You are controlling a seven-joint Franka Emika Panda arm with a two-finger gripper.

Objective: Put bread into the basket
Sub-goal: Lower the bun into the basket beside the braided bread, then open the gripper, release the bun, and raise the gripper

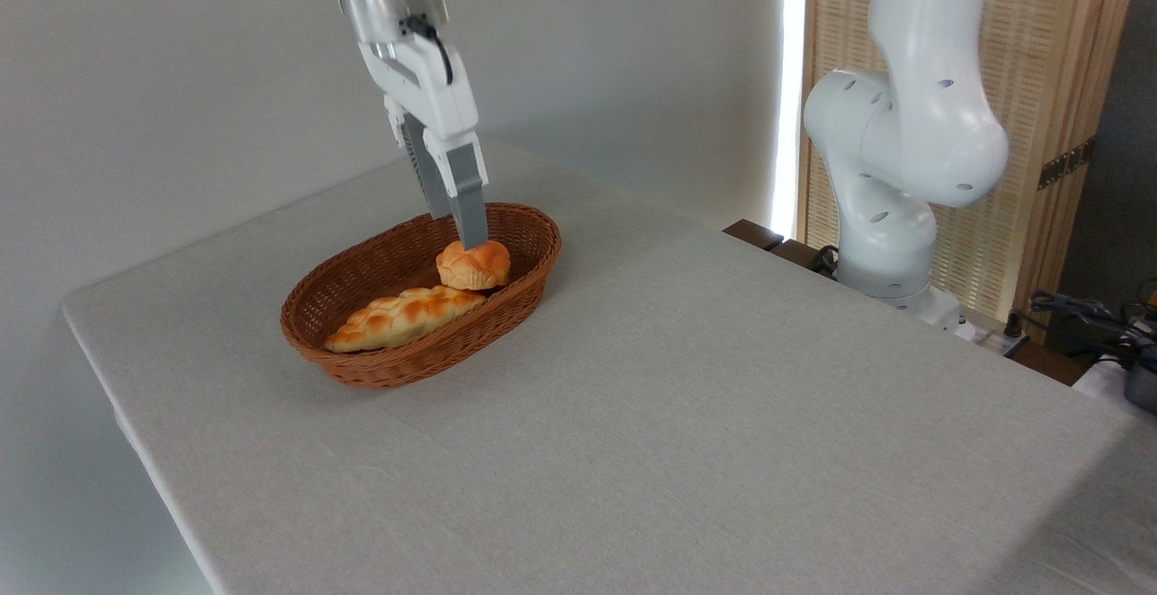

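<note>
Camera view: bread (473,266) sits inside the basket (362,369), far-right end, touching the long loaf (404,316). Gripper (463,238) at its top; you're not clamped. Looks light, squashy: pinch across the middle.

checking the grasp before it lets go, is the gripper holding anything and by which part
The gripper is open at the small round orange-golden bun, not gripping it, inside the oval brown wicker basket. The bun already rests beside the long braided loaf.
</note>
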